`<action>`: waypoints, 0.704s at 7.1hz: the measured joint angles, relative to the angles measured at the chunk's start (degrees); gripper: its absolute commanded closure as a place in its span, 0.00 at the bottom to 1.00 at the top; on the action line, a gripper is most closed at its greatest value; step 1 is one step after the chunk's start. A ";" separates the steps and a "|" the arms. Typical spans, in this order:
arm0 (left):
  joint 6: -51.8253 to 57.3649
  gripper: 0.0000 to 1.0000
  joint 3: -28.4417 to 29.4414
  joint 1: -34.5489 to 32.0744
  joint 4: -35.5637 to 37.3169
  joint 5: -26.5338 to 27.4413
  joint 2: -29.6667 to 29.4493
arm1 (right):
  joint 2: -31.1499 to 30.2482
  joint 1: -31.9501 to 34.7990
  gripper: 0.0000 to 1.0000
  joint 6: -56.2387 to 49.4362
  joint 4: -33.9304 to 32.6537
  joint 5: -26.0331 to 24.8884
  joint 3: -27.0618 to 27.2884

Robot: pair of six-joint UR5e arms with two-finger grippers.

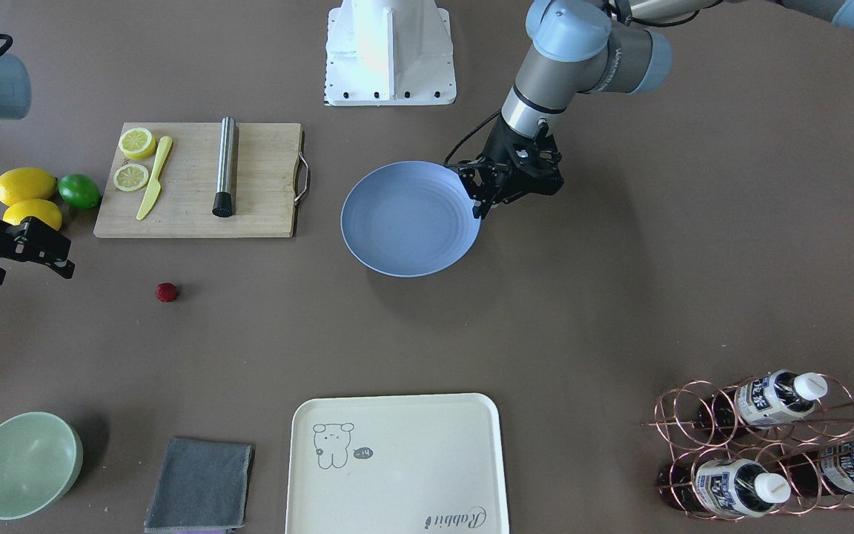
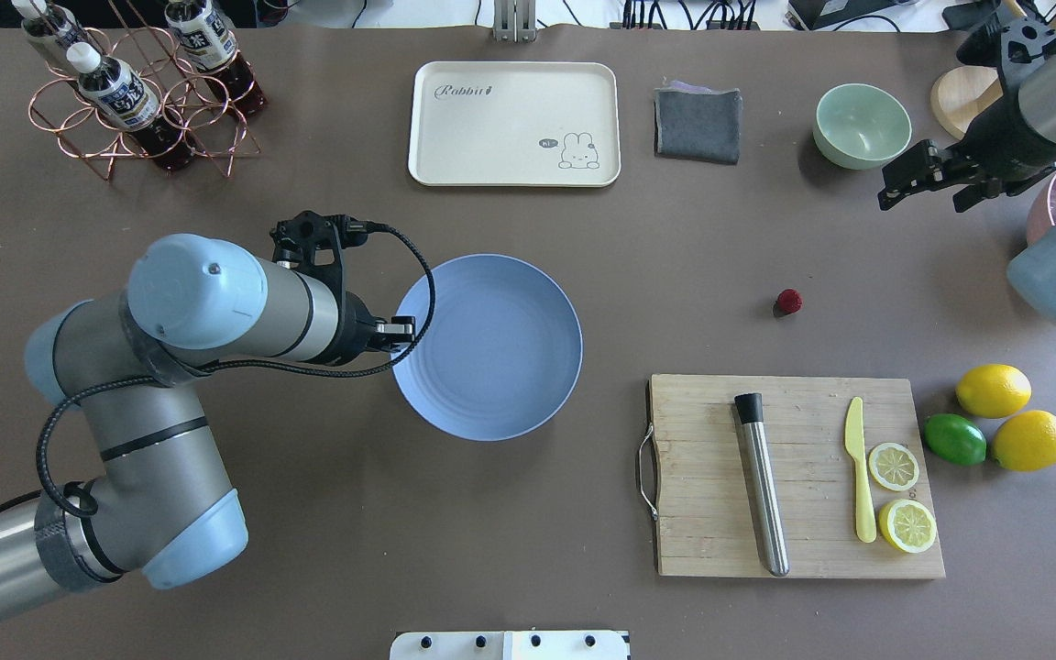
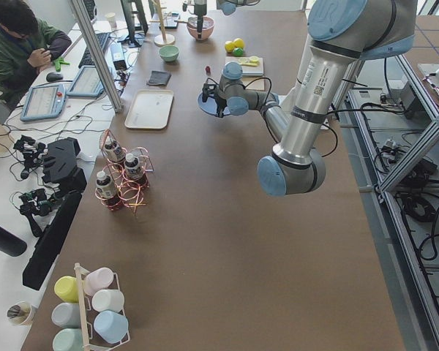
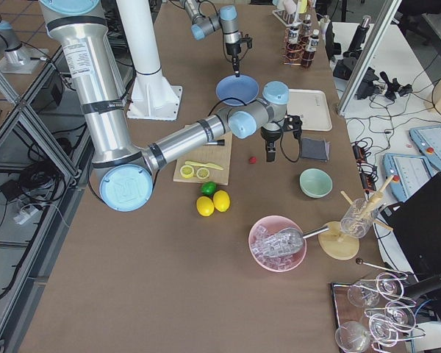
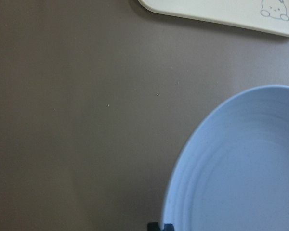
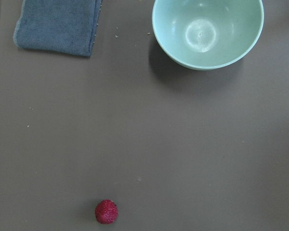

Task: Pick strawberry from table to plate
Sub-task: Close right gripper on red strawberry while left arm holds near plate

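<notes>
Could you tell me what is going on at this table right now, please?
The strawberry lies on the table, not yet picked up, and the plate is empty. The right gripper is open and holds nothing; it is off to one side of the strawberry, near the green bowl. The left gripper is at the plate's edge and looks shut.
</notes>
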 measured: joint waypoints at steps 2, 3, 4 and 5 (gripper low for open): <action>-1.21 1.00 2.22 3.69 -0.05 3.12 -1.33 | 0.13 -1.61 0.00 0.51 0.42 -0.82 -0.71; -1.79 1.00 3.09 4.52 -0.15 3.46 -1.48 | 0.20 -2.24 0.00 0.55 0.55 -1.49 -0.92; -2.06 0.42 3.52 4.89 -0.21 3.56 -1.50 | 0.38 -2.69 0.00 0.63 0.69 -1.94 -1.17; -2.16 0.02 3.64 4.86 -0.29 3.57 -1.49 | 0.69 -3.12 0.00 0.76 0.75 -2.27 -1.53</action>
